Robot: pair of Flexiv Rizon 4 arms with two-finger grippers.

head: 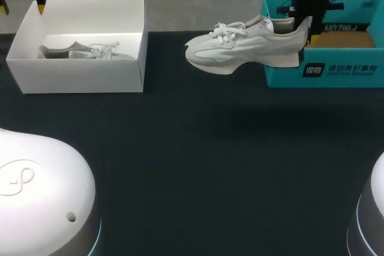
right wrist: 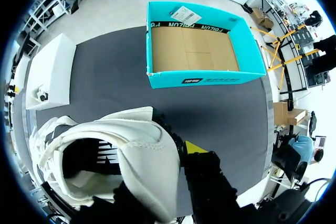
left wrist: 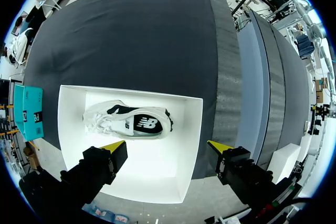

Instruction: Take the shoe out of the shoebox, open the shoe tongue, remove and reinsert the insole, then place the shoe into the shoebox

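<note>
**Sneaker out of the box, airborne: set-down comes next**

Step, as I read it: the take-out stage. The white and pale-grey lace-up sneaker [head: 246, 43] hangs above the table with its toe pointing left. Its heel is just by the left wall of the open teal cardboard shoebox [head: 336, 71] at far right.

The right gripper [head: 305, 31] is clamped on the heel collar. One yellow tip shows outside the heel in the wrist view; the other finger is hidden, prob inside the shoe. The teal box's brown card floor shows.

Next move, my guess: lower the sneaker sole-down onto the dark matte table [head: 198, 148] around the middle, w/ room for the other arm to reach the tongue. It's held by the heel only, so the toe could dip or swing. The set-down needs to be slow and level.

The left gripper [left wrist: 167, 146] is spread wide w/ nothing in it. It hovers at far left over the white rigid open-top box [head: 78, 76], where a second pale sneaker [left wrist: 128, 121] stands on its sole.

Materials:
- **Upper:** looks like soft mesh w/ suede-like panels and flat laces.
- **Sole:** chunky foam-like, curved.
- **Heel collar:** padded, likely squashes under the grip.
- **Insole:** the dark insole w/ pale print [right wrist: 97, 158] is visible through the opening.
- **Boxes:** both stiff w/ straight walls.
</note>
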